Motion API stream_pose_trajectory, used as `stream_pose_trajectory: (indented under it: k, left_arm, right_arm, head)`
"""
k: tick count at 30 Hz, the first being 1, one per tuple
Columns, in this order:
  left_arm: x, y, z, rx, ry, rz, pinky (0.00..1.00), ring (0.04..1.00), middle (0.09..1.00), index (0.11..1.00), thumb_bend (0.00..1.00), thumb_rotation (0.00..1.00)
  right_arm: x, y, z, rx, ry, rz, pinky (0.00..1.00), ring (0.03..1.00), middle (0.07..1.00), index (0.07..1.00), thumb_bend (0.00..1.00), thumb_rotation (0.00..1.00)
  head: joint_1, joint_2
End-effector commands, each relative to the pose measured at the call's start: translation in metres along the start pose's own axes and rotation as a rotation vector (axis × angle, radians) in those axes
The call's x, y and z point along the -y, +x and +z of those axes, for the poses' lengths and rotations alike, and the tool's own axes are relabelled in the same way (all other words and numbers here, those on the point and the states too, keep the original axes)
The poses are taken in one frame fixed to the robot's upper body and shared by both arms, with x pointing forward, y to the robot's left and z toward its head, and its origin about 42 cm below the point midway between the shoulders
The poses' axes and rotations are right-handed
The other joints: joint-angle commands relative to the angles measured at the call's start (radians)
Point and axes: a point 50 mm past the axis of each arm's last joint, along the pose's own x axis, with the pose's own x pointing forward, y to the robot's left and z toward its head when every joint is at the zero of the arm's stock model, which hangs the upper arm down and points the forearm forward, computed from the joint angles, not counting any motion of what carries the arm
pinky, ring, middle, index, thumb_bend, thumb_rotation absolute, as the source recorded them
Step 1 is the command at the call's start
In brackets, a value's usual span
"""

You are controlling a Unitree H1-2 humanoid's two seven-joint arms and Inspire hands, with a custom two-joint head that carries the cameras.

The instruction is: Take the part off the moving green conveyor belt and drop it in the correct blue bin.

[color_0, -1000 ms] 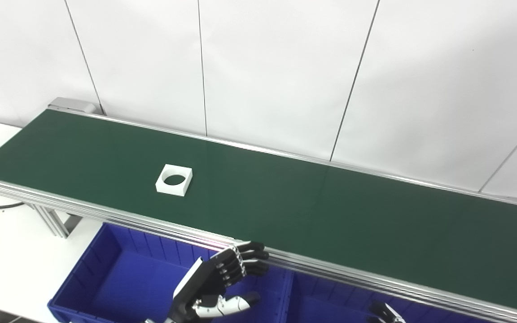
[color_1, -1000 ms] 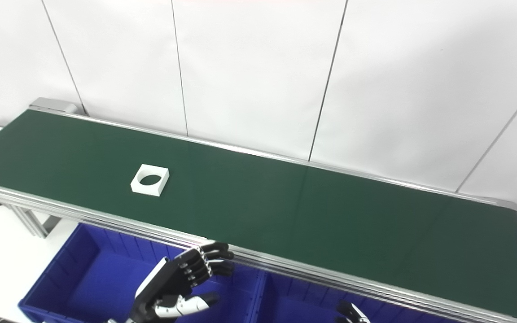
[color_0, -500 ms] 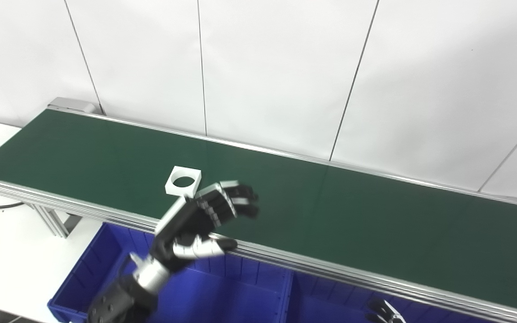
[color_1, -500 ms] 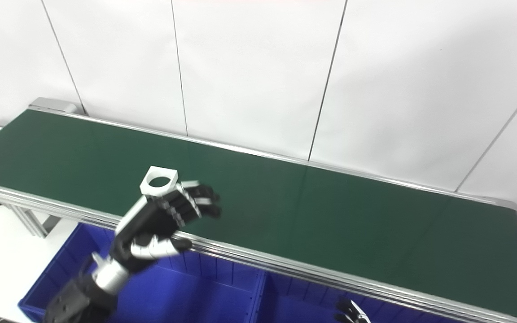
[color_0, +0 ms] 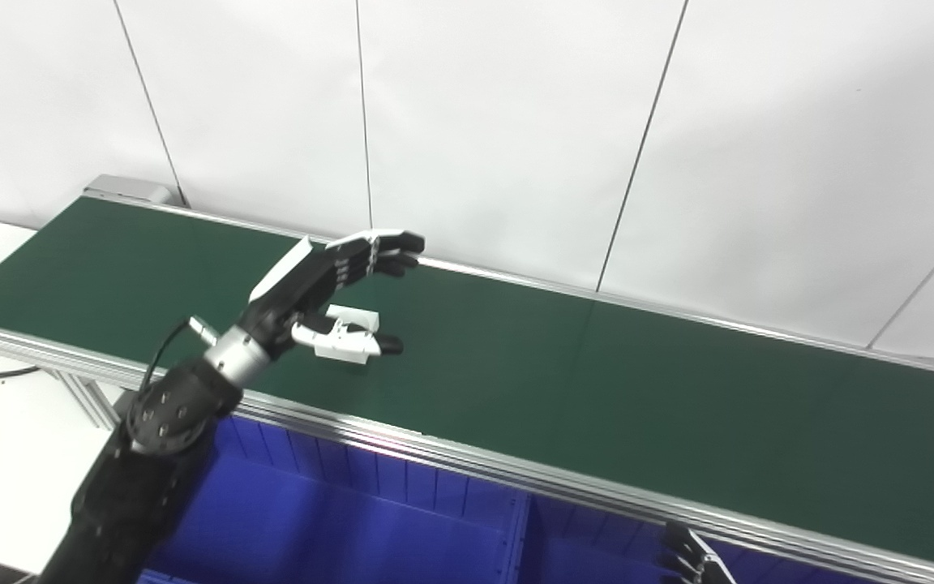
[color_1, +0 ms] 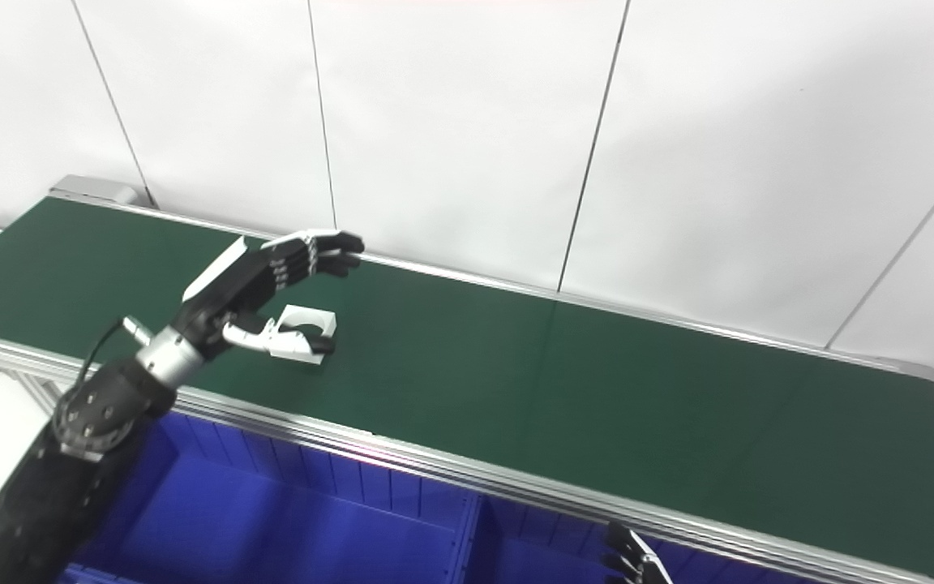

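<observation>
The left hand point(color_0: 313, 296) reaches over the belt point(color_0: 597, 381), fingers point(color_0: 374, 251) spread above the part point(color_0: 351, 341), thumb beside it; the right hand point(color_0: 690, 560) barely shows, its state unclear.

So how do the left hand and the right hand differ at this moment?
The left hand is raised over the green conveyor belt, while the right hand sits low at the picture's bottom edge, in front of the belt. The left hand is in full view, open, fingers above and thumb below beside the white square part; of the right hand only the fingertips show. Both have black fingers.
</observation>
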Motion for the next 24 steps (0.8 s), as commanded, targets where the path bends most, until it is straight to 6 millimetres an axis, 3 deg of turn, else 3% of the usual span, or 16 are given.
stream_pose_trajectory:
  k: [1, 7, 13, 18, 21, 24]
  left_arm:
    - [-0.024, 0.02, 0.013, 0.055, 0.111, 0.012, 0.84, 0.851, 0.869, 0.853, 0.84, 0.2]
    - [-0.045, 0.043, 0.009, 0.012, 0.235, -0.001, 0.89, 0.88, 0.895, 0.872, 0.88, 0.16]
    - [-0.058, 0.063, 0.004, -0.019, 0.424, -0.051, 0.8, 0.85, 0.876, 0.865, 0.94, 0.01]
    - [-0.059, 0.08, 0.001, -0.151, 0.552, -0.161, 0.8, 0.907, 0.923, 0.906, 0.99, 0.02]
    - [-0.058, 0.087, -0.003, -0.199, 0.613, -0.189, 0.92, 0.955, 0.937, 0.917, 1.0, 0.08]
    - [-0.056, 0.095, -0.007, -0.24, 0.637, -0.207, 0.97, 0.963, 0.94, 0.915, 1.0, 0.11]
  right_arm:
    - [0.003, 0.006, 0.009, 0.076, 0.001, -0.02, 0.71, 0.779, 0.837, 0.846, 0.66, 0.0]
    - [0.004, 0.007, 0.009, 0.075, 0.0, -0.02, 0.72, 0.781, 0.838, 0.851, 0.66, 0.0]
    - [0.003, 0.007, 0.006, 0.065, 0.011, -0.022, 0.73, 0.784, 0.835, 0.847, 0.66, 0.0]
    - [0.001, 0.008, 0.005, 0.063, -0.007, -0.015, 0.72, 0.774, 0.829, 0.846, 0.65, 0.0]
    - [-0.001, 0.007, 0.005, 0.061, -0.004, -0.016, 0.72, 0.774, 0.828, 0.843, 0.65, 0.0]
    - [0.0, 0.006, 0.004, 0.058, -0.007, -0.017, 0.72, 0.773, 0.825, 0.838, 0.66, 0.0]
  head:
    - [0.001, 0.0]
    - [-0.001, -0.005]
    - [-0.002, -0.007]
    - [-0.006, -0.015]
    - [-0.013, -0.015]
    - [-0.014, -0.016]
